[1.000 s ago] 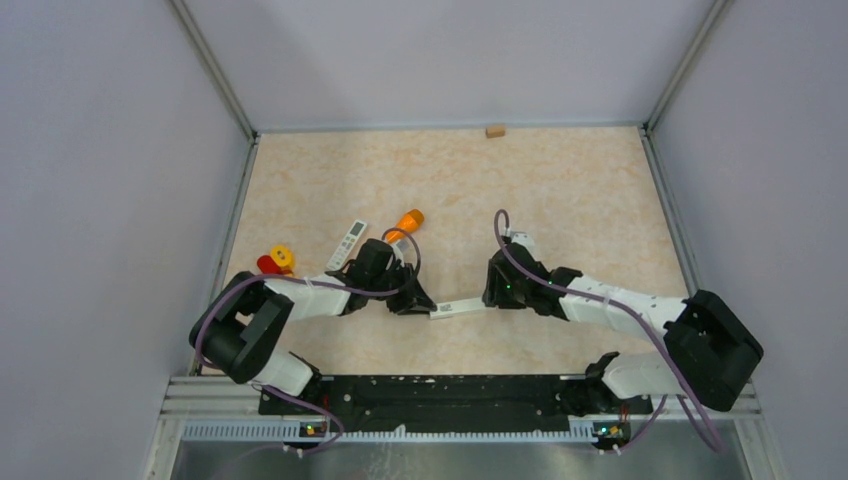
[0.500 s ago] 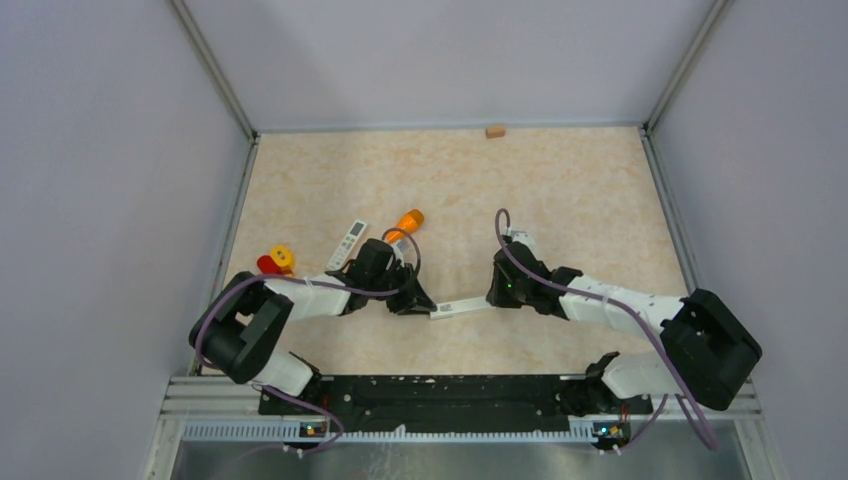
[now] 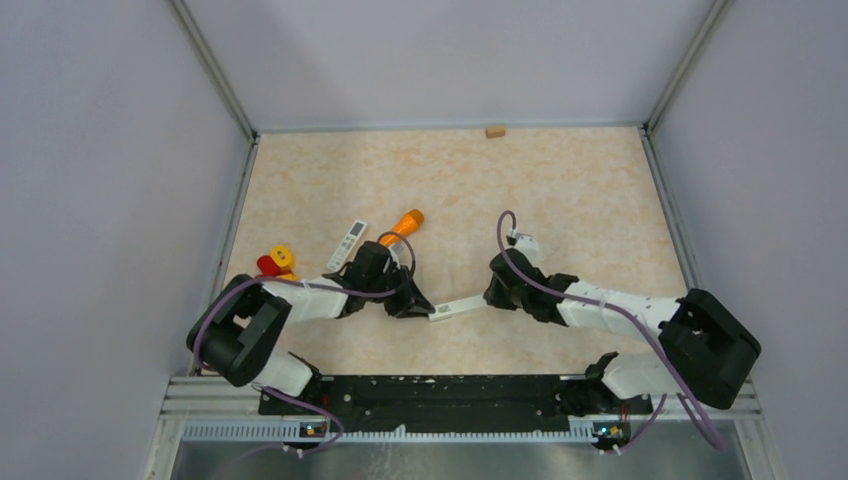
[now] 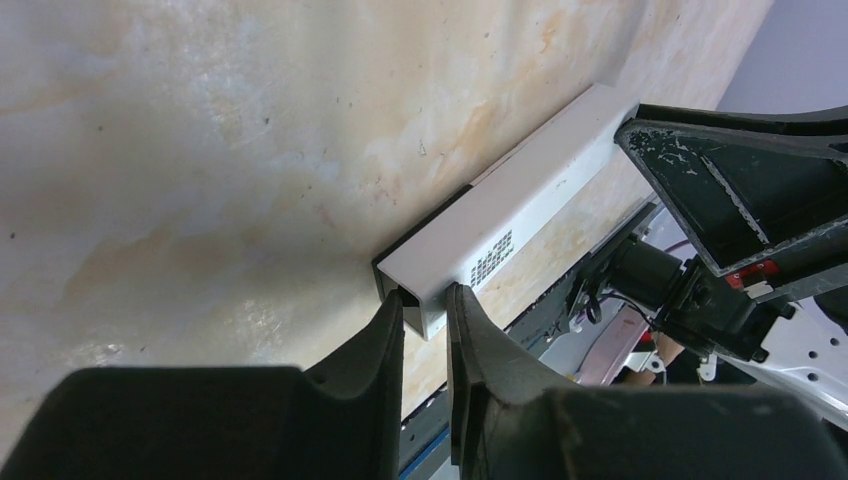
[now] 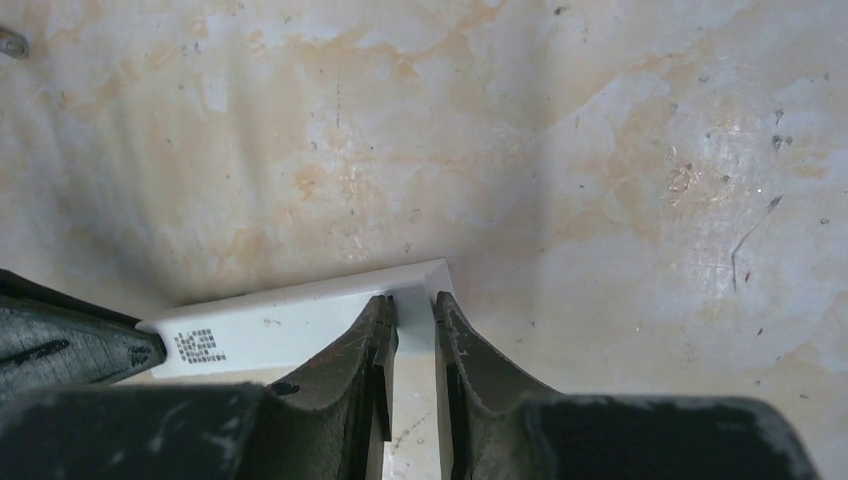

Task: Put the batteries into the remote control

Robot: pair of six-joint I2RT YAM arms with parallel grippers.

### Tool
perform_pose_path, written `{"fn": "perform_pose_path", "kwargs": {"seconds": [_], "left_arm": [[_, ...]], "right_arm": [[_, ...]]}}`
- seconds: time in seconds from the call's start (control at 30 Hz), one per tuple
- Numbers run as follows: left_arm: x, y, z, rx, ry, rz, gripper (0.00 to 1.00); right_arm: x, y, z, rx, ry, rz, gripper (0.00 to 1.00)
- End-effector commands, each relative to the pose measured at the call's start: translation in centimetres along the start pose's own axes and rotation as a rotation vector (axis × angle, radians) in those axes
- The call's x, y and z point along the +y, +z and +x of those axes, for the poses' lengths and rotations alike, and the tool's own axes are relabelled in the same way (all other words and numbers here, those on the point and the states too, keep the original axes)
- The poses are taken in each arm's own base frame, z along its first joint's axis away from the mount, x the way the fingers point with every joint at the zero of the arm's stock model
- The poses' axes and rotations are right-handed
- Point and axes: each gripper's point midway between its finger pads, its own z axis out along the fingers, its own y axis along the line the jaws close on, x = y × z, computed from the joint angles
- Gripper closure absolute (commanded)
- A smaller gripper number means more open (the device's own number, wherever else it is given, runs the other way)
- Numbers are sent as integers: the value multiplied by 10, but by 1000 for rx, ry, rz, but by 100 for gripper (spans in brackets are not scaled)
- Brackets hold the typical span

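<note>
A long white remote control (image 3: 460,306) lies low over the table between my two grippers. My left gripper (image 3: 421,306) is shut on its left end; in the left wrist view the fingers (image 4: 425,305) clamp the open-ended tip of the remote (image 4: 510,225). My right gripper (image 3: 496,293) is shut on its right end; in the right wrist view the fingers (image 5: 410,305) pinch the remote (image 5: 290,325) near its corner. A printed label patch faces the camera. I cannot make out any batteries.
A second white remote with buttons (image 3: 348,243) and an orange torch-like tube (image 3: 403,223) lie behind the left arm. A red and yellow object (image 3: 275,262) sits by the left wall. A small wooden block (image 3: 494,130) rests at the back edge.
Both grippers have stayed almost in place with the remote still held between them. More of the orange tube shows behind the left arm.
</note>
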Motion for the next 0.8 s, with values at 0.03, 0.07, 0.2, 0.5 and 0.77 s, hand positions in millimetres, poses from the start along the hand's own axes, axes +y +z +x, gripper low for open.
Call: {"fn": "perform_pose_path", "kwargs": {"seconds": [0.03, 0.07, 0.2, 0.5, 0.77], "left_arm": [[25, 3, 13, 21, -36, -110, 100], [26, 2, 11, 10, -30, -124, 100], [34, -8, -4, -47, 15, -236, 96], [5, -40, -52, -210, 99, -295, 41], [-22, -100, -105, -430, 73, -260, 2]], "right_arm": [[10, 0, 75, 250, 14, -37, 91], [7, -1, 68, 223, 2, -16, 90], [0, -10, 28, 113, -50, 3, 80], [58, -53, -73, -174, -484, -283, 31], [106, -49, -33, -58, -912, -601, 28]]}}
